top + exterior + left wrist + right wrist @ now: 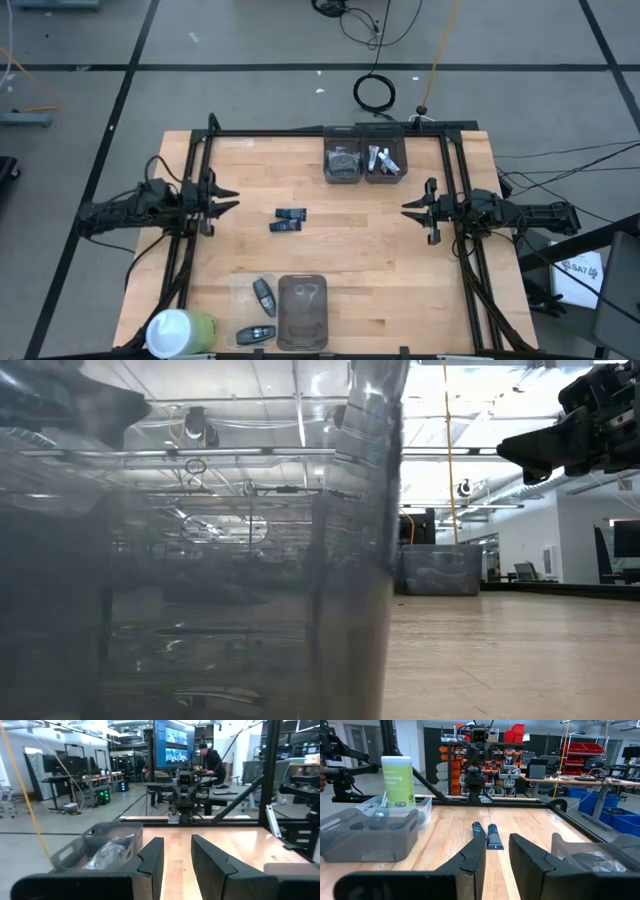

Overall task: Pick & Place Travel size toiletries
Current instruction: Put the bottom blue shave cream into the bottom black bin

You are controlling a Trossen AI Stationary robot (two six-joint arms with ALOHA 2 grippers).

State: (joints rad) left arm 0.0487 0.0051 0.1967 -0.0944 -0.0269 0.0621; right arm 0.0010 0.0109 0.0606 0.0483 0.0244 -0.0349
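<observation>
- Two dark robot arms wait at opposite edges of the pale wooden surface (350, 235), facing each other; neither is near any item, so picking looks not yet begun.
- The left end effector (228, 200) hangs over the left edge with fingers spread and empty; the right end effector (410, 211) mirrors it, likewise parted and holding nothing.
- Two small dark blue toiletry packs (288, 219) lie side by side mid-surface, between the arms (likely the next pick).
- Two grey oblong bottles (263, 293) sit near the front edge beside a dark see-through rectangular bin (302, 312).
- Two grey bins (361, 160) at the far edge already hold sorted items, white tubes (381, 160) in the right one.
</observation>
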